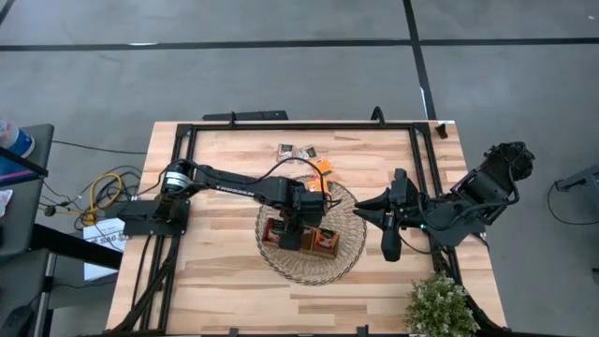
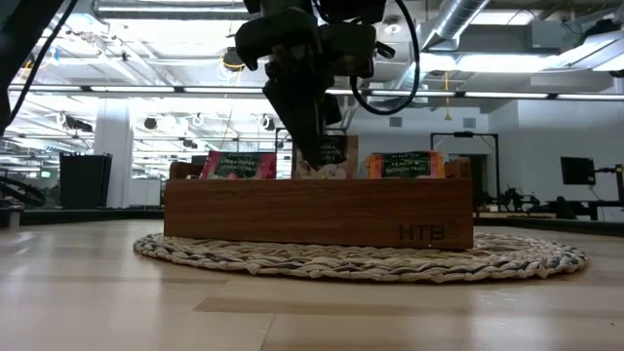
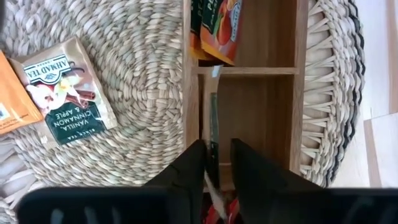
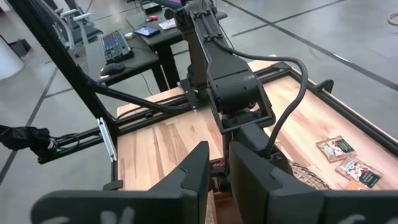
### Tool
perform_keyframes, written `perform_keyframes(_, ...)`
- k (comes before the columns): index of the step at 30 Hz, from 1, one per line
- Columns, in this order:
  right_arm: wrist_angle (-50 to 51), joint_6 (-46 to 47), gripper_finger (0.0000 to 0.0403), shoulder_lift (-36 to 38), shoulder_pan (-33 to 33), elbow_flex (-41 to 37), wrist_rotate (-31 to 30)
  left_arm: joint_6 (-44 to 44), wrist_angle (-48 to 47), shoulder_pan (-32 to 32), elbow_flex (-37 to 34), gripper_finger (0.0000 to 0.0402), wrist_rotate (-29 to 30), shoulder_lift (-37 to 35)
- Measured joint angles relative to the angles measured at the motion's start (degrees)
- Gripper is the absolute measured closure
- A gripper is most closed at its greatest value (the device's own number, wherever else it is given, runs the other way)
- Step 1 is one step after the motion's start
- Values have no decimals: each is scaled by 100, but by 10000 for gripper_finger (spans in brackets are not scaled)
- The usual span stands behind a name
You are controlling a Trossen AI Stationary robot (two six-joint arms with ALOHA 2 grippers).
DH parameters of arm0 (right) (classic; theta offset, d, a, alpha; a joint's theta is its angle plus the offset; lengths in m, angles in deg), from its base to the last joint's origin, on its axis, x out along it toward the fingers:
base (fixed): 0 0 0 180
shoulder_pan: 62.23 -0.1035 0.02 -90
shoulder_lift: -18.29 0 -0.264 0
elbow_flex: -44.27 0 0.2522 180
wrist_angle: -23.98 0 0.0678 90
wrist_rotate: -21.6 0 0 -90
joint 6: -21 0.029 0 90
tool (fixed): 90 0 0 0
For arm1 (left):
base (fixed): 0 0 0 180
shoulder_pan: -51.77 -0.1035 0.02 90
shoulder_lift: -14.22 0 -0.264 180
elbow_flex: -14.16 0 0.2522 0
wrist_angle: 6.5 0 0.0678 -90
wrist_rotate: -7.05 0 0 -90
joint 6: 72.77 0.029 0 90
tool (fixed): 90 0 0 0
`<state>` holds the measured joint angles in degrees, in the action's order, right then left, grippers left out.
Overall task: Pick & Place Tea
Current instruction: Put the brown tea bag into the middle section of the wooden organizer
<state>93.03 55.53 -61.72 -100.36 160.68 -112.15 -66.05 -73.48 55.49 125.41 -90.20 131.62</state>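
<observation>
Wooden tray [image 2: 322,210] on a round woven mat [image 2: 361,258]. Tea packets standing up inside: red one [image 2: 238,165], orange one [image 2: 408,165]. Left gripper [image 2: 314,146] reaching down into the middle part, touching a pale packet [image 2: 327,168].

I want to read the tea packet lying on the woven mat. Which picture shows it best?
The left wrist view: the vanilla cinnamon packet lies flat on the wicker mat, its label facing the camera. In the high view the arm seems to cover it. The low and right wrist views don't show it.

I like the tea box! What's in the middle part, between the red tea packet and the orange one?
In the low view, a pale sachet stands between the red packet and the orange packet, with the left gripper on it.
</observation>
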Motion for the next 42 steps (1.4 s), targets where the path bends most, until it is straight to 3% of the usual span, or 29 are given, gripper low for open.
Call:
perform_keyframes(12,0,-2,349,0,0,0,4,-4,-67,-74,0,288,-260,0)
perform_keyframes(21,2,-46,349,0,0,0,4,15,101,-76,0,262,362,-2)
perform_keyframes(42,127,-52,349,0,0,2,13,204,84,-105,0,260,1053,-329)
